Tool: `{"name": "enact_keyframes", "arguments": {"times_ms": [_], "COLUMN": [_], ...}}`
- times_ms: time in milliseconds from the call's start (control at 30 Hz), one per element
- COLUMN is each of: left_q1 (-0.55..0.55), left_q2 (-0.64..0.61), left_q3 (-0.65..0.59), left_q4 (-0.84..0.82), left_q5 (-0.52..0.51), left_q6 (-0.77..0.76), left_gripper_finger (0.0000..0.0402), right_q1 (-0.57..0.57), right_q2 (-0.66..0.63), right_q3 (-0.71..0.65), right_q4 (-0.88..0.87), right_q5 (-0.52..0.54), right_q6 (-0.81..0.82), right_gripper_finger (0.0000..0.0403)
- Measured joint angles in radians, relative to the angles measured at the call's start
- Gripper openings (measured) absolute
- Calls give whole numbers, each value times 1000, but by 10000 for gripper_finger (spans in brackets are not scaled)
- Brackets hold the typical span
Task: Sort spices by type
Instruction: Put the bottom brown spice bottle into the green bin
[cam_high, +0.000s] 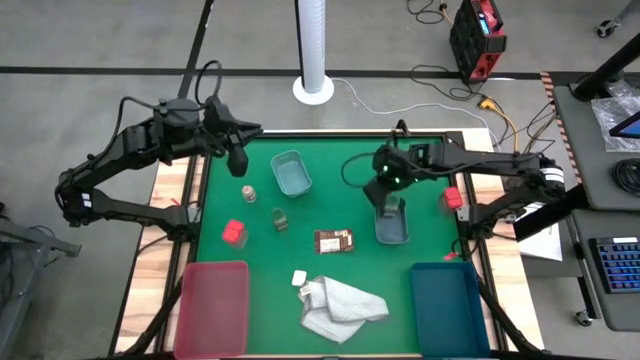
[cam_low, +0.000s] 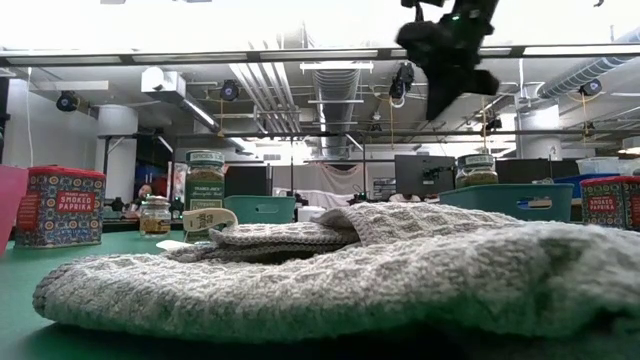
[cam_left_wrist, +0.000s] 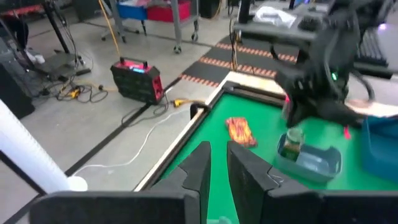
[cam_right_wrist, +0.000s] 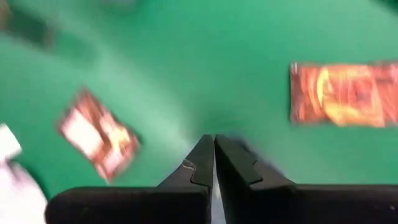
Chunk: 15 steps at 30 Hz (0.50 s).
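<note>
Right end effector (cam_high: 385, 190) closed above tray (cam_high: 392, 230)

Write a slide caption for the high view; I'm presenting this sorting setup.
Two arms hover with shut grippers, left and right, over a green table of unsorted spices and trays.

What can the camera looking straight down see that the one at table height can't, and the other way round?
Only the overhead view shows the whole green table, both arms, the flat brown packet, and the red bin and blue bin at the near edge. Only the table-height view shows the room behind and reads the label on the paprika tin. Both share the grey cloth, the green-lidded jar and the small teal tray.
</note>
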<state>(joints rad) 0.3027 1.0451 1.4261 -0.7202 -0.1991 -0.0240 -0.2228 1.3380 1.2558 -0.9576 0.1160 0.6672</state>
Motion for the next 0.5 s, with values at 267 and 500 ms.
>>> {"name": "enact_keyframes", "arguments": {"times_ms": [267,500], "left_q1": [-1,0], "left_q2": [-2,15], "left_q3": [0,0], "left_q4": [-115,-252], "left_q5": [99,113], "left_q6": [-75,-318], "left_gripper_finger": [37,37], "right_q1": [-124,-277], "right_q2": [7,1], "right_q3": [1,24], "right_q4": [339,297], "right_q5": [-39,-91], "right_q6": [-89,-244], "right_gripper_finger": [9,9]}}
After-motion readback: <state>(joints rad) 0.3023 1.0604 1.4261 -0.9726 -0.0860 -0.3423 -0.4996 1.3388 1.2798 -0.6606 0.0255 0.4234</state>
